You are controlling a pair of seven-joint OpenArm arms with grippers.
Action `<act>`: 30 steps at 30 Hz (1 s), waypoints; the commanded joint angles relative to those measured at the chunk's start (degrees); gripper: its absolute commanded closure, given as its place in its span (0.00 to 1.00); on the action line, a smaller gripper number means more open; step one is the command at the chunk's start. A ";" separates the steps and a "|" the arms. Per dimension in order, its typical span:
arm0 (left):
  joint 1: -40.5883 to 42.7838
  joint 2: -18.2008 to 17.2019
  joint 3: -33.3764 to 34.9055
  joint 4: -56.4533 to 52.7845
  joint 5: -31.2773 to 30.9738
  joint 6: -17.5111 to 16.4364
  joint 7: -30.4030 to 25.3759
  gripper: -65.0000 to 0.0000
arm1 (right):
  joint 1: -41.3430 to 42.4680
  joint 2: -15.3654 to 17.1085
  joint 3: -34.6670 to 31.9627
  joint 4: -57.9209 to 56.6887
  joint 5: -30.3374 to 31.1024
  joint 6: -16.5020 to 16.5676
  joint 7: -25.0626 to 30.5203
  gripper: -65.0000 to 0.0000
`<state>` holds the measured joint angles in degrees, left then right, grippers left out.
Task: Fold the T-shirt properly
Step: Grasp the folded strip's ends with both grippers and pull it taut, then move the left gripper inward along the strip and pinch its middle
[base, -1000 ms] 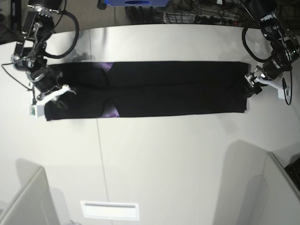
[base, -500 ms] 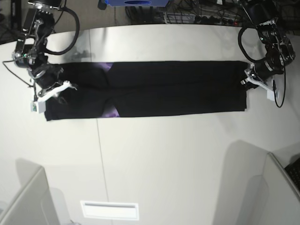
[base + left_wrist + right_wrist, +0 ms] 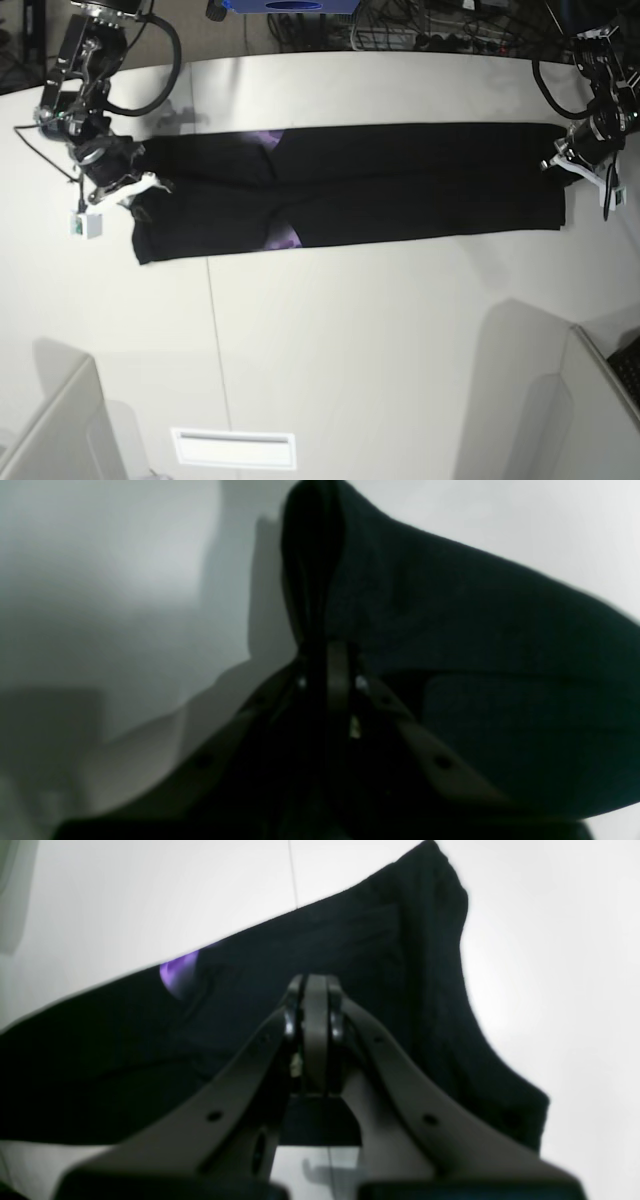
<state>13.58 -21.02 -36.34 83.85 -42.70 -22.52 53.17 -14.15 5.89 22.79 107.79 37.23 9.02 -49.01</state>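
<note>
- White bench (image 3: 350, 330) carried only the T-shirt (image 3: 400, 190); nothing obstructed.
- Left gripper (image 3: 562, 160) was clamped on the T-shirt's end hem, cloth stretching away from it.
- Right gripper (image 3: 140, 183) was shut and empty above the opposite end.

Couldn't see much up close: the left wrist view was dark and blurry, and the T-shirt (image 3: 475, 645) ran off its right edge. The left gripper (image 3: 330, 667) tips were buried in cloth. Most of the purple print (image 3: 287, 238) was tucked inside the folds.
</note>
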 commanded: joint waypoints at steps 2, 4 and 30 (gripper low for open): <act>0.88 -0.13 1.74 6.04 4.32 -0.47 -1.08 1.00 | 0.75 0.40 1.17 1.18 0.52 0.26 1.67 1.00; 2.64 2.33 2.53 11.31 8.54 -0.47 -0.99 1.00 | 0.75 0.40 1.17 1.09 0.52 0.26 1.59 1.00; -2.38 17.54 32.34 26.61 14.26 12.81 4.81 1.00 | 0.39 0.40 1.35 1.00 0.52 0.26 1.23 1.00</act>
<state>11.77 -3.36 -3.95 109.40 -27.51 -9.69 58.98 -14.17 5.67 23.79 107.79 37.04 9.02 -48.93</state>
